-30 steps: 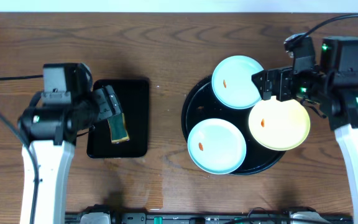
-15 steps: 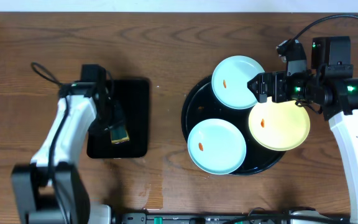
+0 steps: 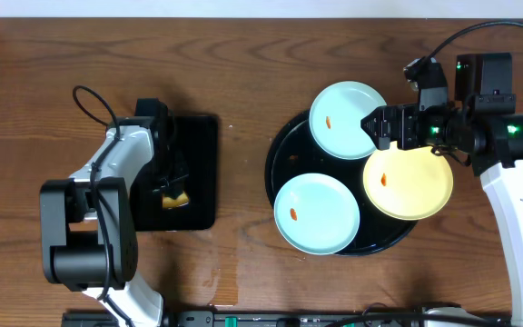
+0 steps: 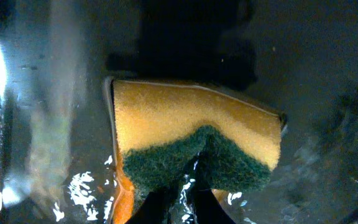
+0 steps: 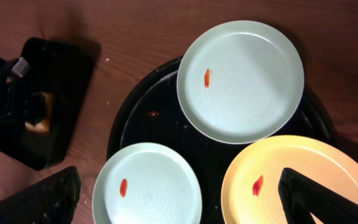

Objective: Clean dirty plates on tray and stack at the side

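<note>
L tool is clenched on the sponge, fingers pinching its green scrub side so it dents in at the middle, yellow foam above. All this sits low inside the small rect. black tray, left of centre in the overhead view. That tray's floor looks wet and shiny in the wrist cam. R tool is spread wide w/ nothing in it, hovering at the upper right of the round black tray, btw the upper blue plate and the yellow plate. It touches neither. All 3 plates lie on the round tray, right half of the frame. The upper blue one pokes past the tray's top rim and the yellow one past its right rim. The lower blue plate is at the tray's bottom edge. Each has a small orange smear, left of its centre. Tray has a few specks on its bare part. Both trays rest on the brown wood surface, well apart.
</note>
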Controlling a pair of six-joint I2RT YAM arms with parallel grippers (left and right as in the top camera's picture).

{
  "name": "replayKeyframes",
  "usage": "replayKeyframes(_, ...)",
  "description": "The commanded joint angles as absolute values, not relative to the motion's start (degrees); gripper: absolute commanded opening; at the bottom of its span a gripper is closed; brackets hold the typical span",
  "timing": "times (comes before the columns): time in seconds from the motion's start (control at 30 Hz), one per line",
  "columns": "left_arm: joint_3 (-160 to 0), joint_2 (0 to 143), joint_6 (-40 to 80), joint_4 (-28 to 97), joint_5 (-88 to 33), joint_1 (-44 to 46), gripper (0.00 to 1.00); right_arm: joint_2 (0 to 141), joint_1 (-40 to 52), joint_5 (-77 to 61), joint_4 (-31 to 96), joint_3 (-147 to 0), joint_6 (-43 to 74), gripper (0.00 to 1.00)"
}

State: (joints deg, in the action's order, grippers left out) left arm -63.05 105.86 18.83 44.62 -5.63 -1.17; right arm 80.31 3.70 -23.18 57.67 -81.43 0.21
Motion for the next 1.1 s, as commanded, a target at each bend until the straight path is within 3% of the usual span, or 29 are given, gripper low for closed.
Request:
replayKeyframes(0.0,-65.17,107.63,18.28,45.30,-7.55,-1.17,0.11,80.64,2.66,-23.86,57.74,-82.32,0.60,0.99)
replayKeyframes(0.1,-69.69,104.55,18.04,49.25,-11.05,-1.15,0.17,80.64,2.66,-23.86,57.65,-82.35,0.62,0.99)
replayKeyframes(0.27,-71.85,98.54,18.06,50.81,-10.59,-1.17,0.45,80.64,2.66,-23.83,57.69,-82.32,0.62,0.99)
replayKeyframes(0.33,-71.81,97.27,18.06,51.46,-8.43,-1.15,0.49,80.64,2.66,-23.83,57.71,-82.32,0.62,0.99)
replayKeyframes(0.5,-69.45,98.26,18.09,52.58,2.02,-1.15,0.50,80.64,2.66,-23.86,57.69,-82.32,0.62,0.99)
replayKeyframes(0.77,-61.58,101.47,18.02,46.11,1.74,-0.86,0.50,80.64,2.66,-23.86,57.65,-82.32,0.64,0.99)
replayKeyframes(0.9,-59.61,102.24,14.94,41.39,-5.28,-0.82,0.50,80.64,2.66,-23.86,57.69,-82.32,0.64,0.99)
replayKeyframes(1.0,-58.28,102.72,14.85,38.09,-8.54,-0.78,0.40,80.64,2.66,-23.86,57.74,-82.32,0.64,0.99)
replayKeyframes(1.07,-57.36,102.78,14.85,36.25,-8.38,-0.60,0.27,80.64,2.66,-23.86,57.69,-82.32,0.73,0.99)
